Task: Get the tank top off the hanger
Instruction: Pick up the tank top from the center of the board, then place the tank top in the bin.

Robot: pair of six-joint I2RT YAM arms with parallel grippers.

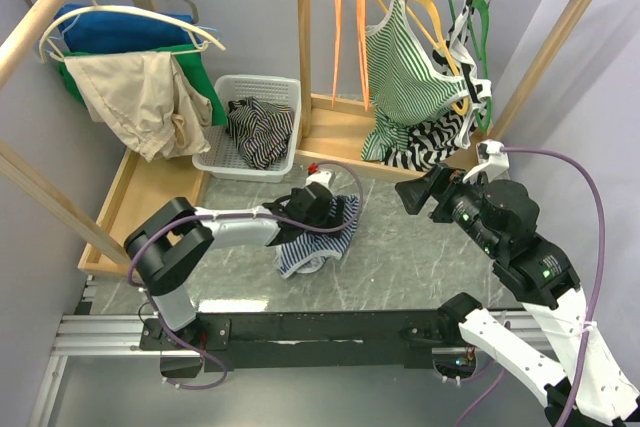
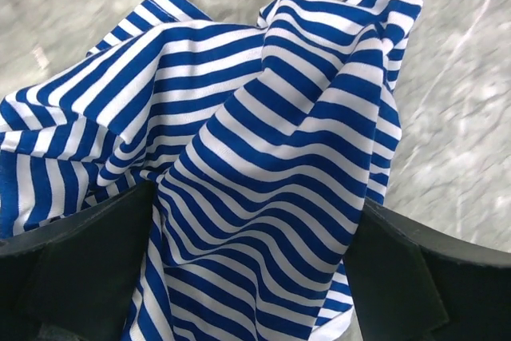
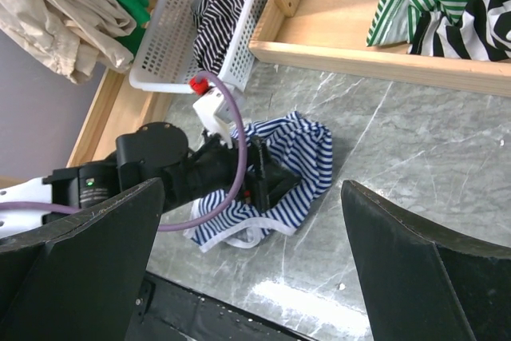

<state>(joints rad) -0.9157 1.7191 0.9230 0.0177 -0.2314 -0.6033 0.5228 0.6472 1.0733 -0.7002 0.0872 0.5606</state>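
Observation:
A blue-and-white striped tank top [image 1: 322, 239] lies crumpled on the grey marble table, off any hanger; it also shows in the left wrist view [image 2: 271, 117] and the right wrist view [image 3: 307, 153]. My left gripper [image 1: 330, 209] sits low over it, jaws open wide, with cloth bunched between the fingers [image 2: 88, 253]. My right gripper [image 1: 418, 195] hovers open and empty above the table to the right, fingers [image 3: 415, 269] spread. A green-striped tank top [image 1: 400, 57] hangs on a yellow hanger on the right rack.
A black-and-white striped top [image 1: 462, 67] hangs on a green hanger beside it. Two empty orange hangers [image 1: 337, 27] hang on the rack's left. A white basket [image 1: 225, 152] holds a dark striped garment. The left rack [image 1: 30, 27] carries blue, green and beige clothes.

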